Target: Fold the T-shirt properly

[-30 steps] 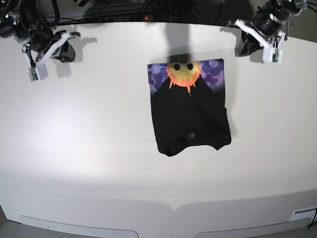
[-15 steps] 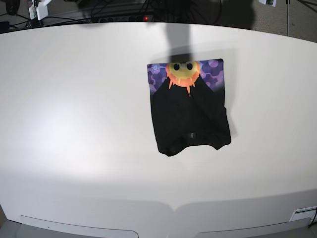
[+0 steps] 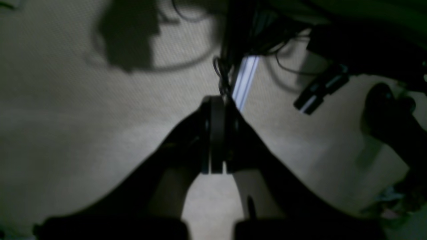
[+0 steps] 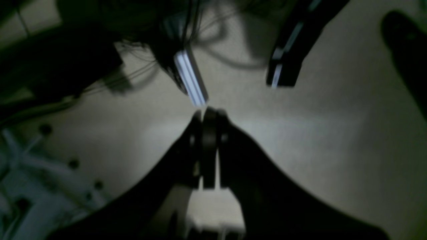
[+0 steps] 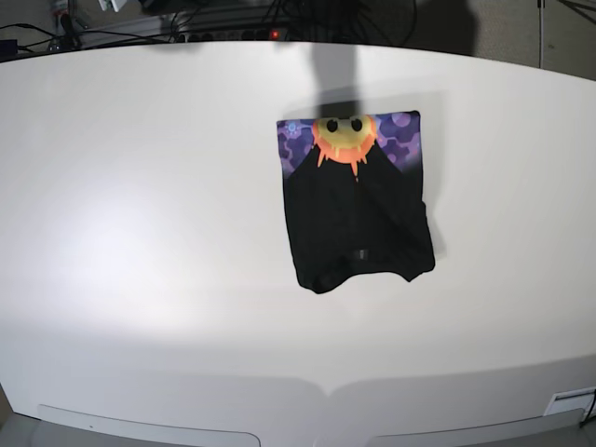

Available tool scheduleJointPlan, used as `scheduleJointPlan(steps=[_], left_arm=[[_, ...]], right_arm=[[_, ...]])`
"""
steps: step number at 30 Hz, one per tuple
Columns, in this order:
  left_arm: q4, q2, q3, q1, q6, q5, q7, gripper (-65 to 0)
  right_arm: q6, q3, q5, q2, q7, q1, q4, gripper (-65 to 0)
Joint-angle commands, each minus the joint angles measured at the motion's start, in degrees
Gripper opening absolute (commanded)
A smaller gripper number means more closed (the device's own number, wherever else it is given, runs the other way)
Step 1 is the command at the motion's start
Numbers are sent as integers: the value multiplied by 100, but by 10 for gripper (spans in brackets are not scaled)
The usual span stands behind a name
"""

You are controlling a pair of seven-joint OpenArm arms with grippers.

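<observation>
- The T-shirt (image 5: 357, 207) is seen in the base view lying on the white table (image 5: 149, 233), right of centre and toward the far edge, well apart from every table border.
- The garment is laid as a compact, roughly rectangular bundle: black cloth is folded over the near part, while a band of purple pattern with the orange-yellow sun face is left exposed along the far edge.
- The near hem is slightly uneven, with a small notch between two rounded corners; the side edges are fairly straight.
- The arms are almost wholly out of the base view; nothing is touching the cloth.
- In the left wrist view, the left end effector (image 3: 213, 133) is shown with its jaws pressed together on nothing, pointed at a dim carpeted floor with cables rather than at the table.
- In the right wrist view, the right end effector (image 4: 207, 146) is likewise clenched and empty, over a similar dim floor area; both views are blurred.
- The step in hand is judged to be the end of the task: the folding appears done and the arms are moving away from the work.
- If any further move were wanted, only a light tidying of the near hem would be called for, which would require an arm to be brought over the table and its jaws opened first.
</observation>
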Motion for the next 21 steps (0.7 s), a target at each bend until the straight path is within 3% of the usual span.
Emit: scheduleJointPlan(steps=[1,5,12,16,21], left_arm=[[-234,-46,-11,-70,-122,-11,-98,-650],[-1141,-42,-11,-717,-415,-11,-343,-650],[-2031,278,-11,-1554,-468,-4,-693,-650],[-2238,474,-11,-1832,-466,232,-723,-650],[-2249,660,-11,-1937,-459,457,-776,-650]], right_arm=[[25,-190,-101,219,225,120,-380,-650],[25,-1228,-730,474,1126,981,-1908,-650],[-962,-2826,-896,249,1600,1926,-2730,-650],[-1502,-3344,-898,76,1659,2070,-2734,-650],[-1532,-3515,-848,74,1718,2120,-2734,-650]])
